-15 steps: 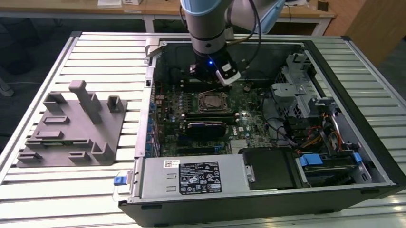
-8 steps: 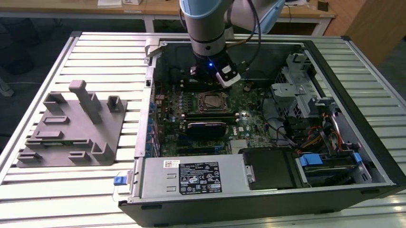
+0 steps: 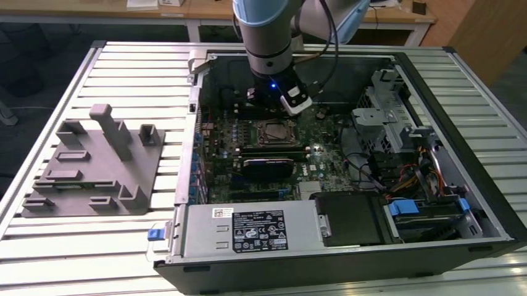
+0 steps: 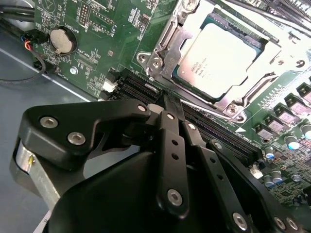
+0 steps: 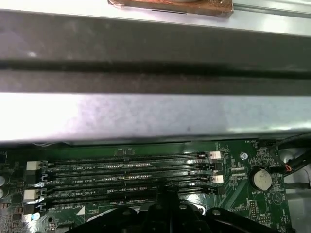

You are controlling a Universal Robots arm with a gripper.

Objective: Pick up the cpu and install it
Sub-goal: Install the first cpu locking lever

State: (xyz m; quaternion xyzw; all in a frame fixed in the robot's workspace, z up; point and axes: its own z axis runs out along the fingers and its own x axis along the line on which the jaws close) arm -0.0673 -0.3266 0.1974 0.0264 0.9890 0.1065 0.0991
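Open computer case lying on a slatted tabletop, with the arm reaching down into it. In the second wrist view, one cpu, pale silvery top up, sits inside the socket frame on the green motherboard; the exterior view renders that socket as a small dark square. The end effector hangs just beside the socket over the memory slots, its fingers pressed together and pinching nothing. The first wrist view shows four empty memory slots and one coin battery; the battery also appears in the second wrist view. One grey plastic tray with upright posts stands on the tabletop at the exterior view's left, well apart from the case. Drive cages and cables crowd the case's right side.
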